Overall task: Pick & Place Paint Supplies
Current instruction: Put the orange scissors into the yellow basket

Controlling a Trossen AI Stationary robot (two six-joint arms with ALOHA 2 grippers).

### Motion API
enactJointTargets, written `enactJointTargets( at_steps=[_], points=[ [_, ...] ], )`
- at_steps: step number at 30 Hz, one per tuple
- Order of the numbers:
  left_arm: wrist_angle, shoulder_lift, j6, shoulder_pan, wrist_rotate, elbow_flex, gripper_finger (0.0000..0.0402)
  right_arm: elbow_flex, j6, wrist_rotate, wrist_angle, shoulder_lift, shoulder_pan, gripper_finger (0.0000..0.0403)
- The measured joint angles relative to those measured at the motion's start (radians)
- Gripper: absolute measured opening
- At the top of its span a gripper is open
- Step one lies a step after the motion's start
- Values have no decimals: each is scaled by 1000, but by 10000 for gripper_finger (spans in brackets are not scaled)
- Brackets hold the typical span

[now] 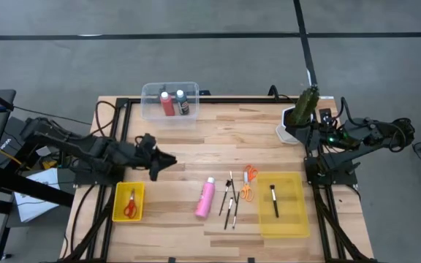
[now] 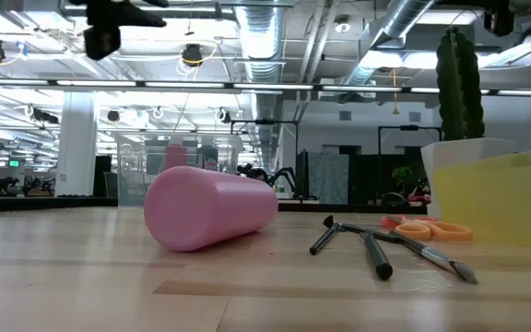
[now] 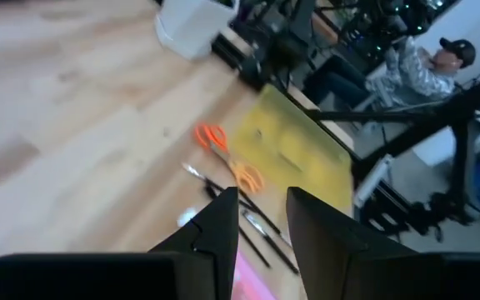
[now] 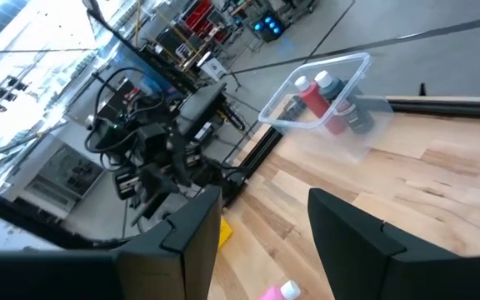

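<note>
The left gripper (image 1: 168, 161) hovers empty, fingers parted, above the table (image 1: 218, 131) — the pink bottle (image 1: 205, 197) lies just beyond it, beside the brushes (image 1: 229, 201) and orange scissors (image 1: 248, 183). The right gripper (image 4: 257, 221), also parted and empty, waits near the plant (image 1: 305, 104).

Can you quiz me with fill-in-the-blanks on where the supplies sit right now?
1. The red bottle stands inside the ____ bin.
2. The red-handled scissors lie in the small ____ tray.
3. The large yellow tray holds one ____.
4. The pink bottle lies on its ____ on the table.

Missing words: clear; yellow; brush; side
</note>
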Motion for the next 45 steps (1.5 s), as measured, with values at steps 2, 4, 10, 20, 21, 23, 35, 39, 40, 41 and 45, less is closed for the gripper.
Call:
enactJointTargets(
  at_steps=[2, 4, 10, 20, 21, 23, 35, 39, 40, 41, 45],
  points=[
    [7, 0, 32, 28, 0, 0, 97, 0, 13, 16, 0, 0, 0, 177],
    [8, 0, 56, 48, 0, 0, 97, 0, 23, 30, 0, 0, 0, 177],
    [8, 0, 131, 78, 0, 0, 97, 0, 36, 35, 0, 0, 0, 177],
    [7, 0, 156, 92, 0, 0, 97, 0, 59, 35, 0, 44, 0, 177],
    [7, 0, 156, 92, 0, 0, 97, 0, 61, 34, 0, 52, 0, 177],
    [7, 0, 156, 92, 0, 0, 97, 0, 62, 34, 3, 66, 0, 177],
    [7, 0, 156, 91, 1, 0, 97, 3, -74, -36, 195, 161, 0, 177],
    [7, 0, 156, 91, 1, 0, 97, 66, -170, -42, 218, 247, 0, 172],
    [7, 0, 156, 91, 1, 0, 97, 86, -192, -44, 213, 272, -2, 169],
    [7, 0, 156, 91, 1, 0, 97, 109, -214, -45, 200, 297, -7, 166],
    [7, 0, 156, 91, 1, 0, 97, 200, -295, -87, 120, 403, -41, 153]
  ],
)
